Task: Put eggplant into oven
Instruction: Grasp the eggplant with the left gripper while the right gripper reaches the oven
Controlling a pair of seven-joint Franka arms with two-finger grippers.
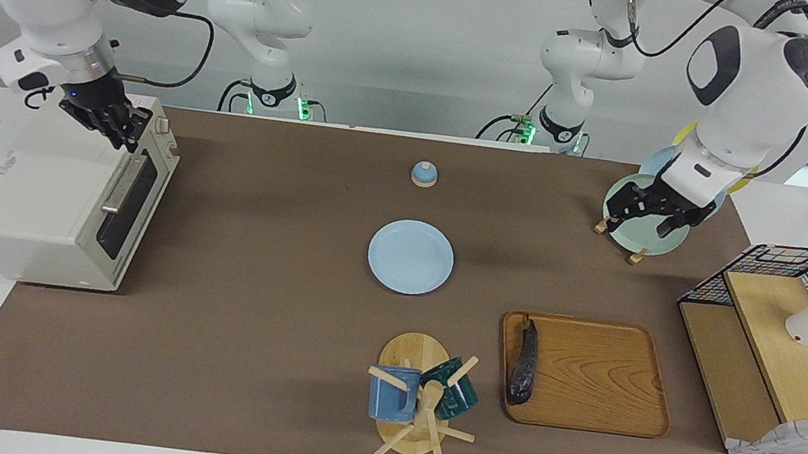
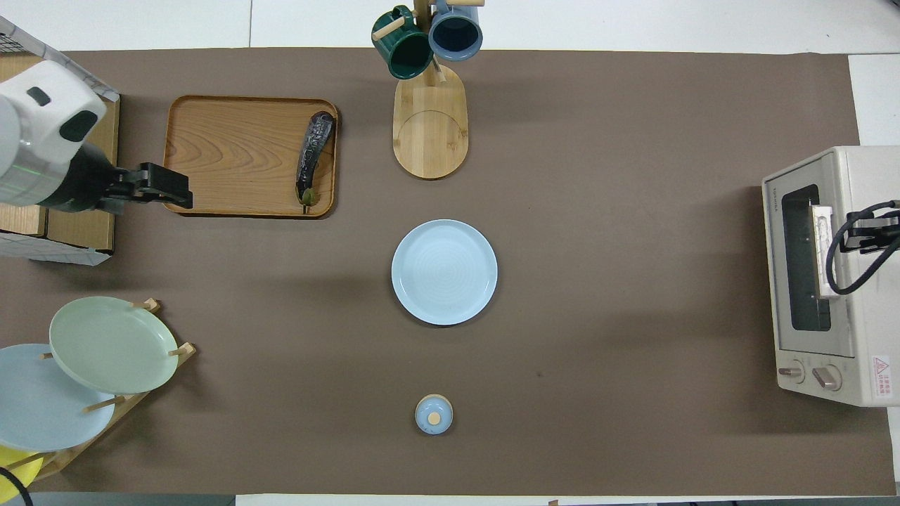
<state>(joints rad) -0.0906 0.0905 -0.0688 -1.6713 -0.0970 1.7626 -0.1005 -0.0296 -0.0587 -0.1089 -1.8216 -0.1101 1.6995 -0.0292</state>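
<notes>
The eggplant (image 1: 525,362) is slim and dark purple. It lies on the wooden tray (image 1: 602,375) along the edge toward the right arm's end, and also shows in the overhead view (image 2: 313,156). The cream-white oven (image 1: 52,207) stands at the right arm's end of the table with its dark glass door closed; the overhead view (image 2: 823,281) shows it too. My right gripper (image 1: 121,134) hangs nearly closed just above the oven's top front edge, over the door handle (image 2: 854,235). My left gripper (image 1: 642,222) is open, empty and raised at the tray's edge.
A light blue plate (image 1: 410,256) lies mid-table, with a small blue lidded pot (image 1: 423,174) nearer to the robots. A mug tree (image 1: 417,398) stands beside the tray. A plate rack (image 1: 639,225) and a wire-and-wood shelf rack (image 1: 775,342) stand at the left arm's end.
</notes>
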